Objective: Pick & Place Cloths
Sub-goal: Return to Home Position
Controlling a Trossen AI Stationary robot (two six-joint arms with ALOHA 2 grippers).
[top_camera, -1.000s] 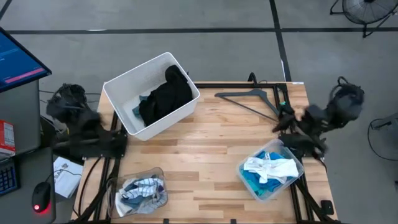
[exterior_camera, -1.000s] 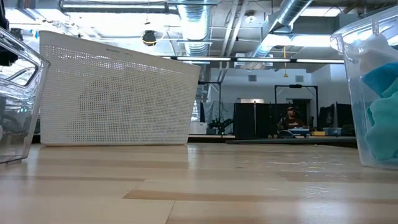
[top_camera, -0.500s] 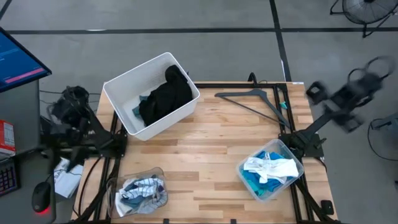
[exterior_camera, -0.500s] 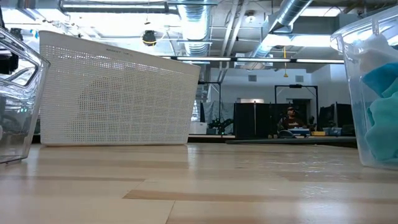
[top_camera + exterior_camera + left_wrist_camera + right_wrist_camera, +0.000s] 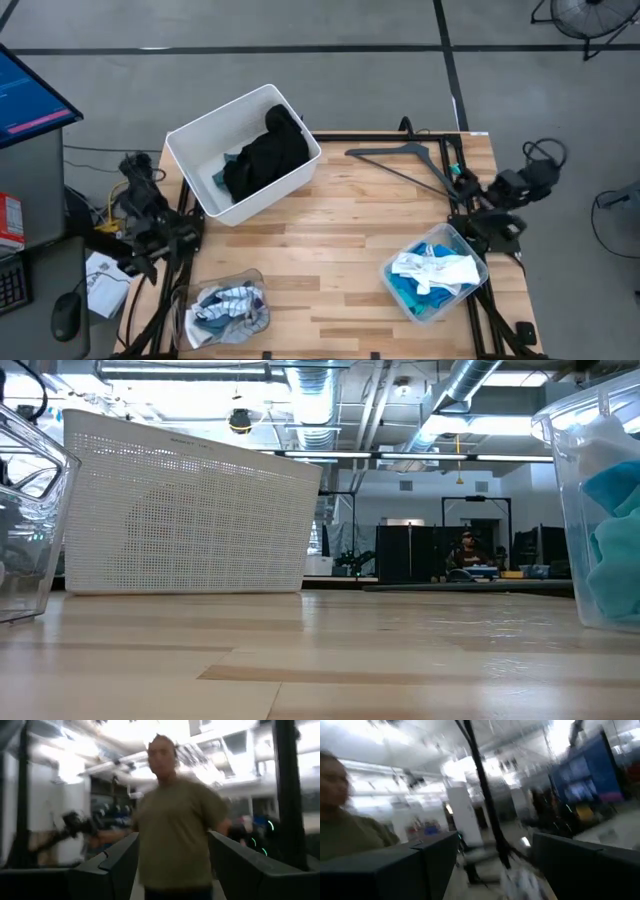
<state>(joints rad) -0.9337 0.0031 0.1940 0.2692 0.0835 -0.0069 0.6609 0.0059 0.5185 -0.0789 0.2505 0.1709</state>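
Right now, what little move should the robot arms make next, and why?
Probably just settle both arms to rest. The left gripper and right gripper are open, empty, at the sides of the table, and the cloths all sit in bins.

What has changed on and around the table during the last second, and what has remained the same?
Both arms moved, carrying nothing. The right arm swung out away from the table, then came back to its right edge. The left arm shifted a little beside the left edge. The white bin, the hanger, the left clear bin and the right clear bin with their cloths stayed put.
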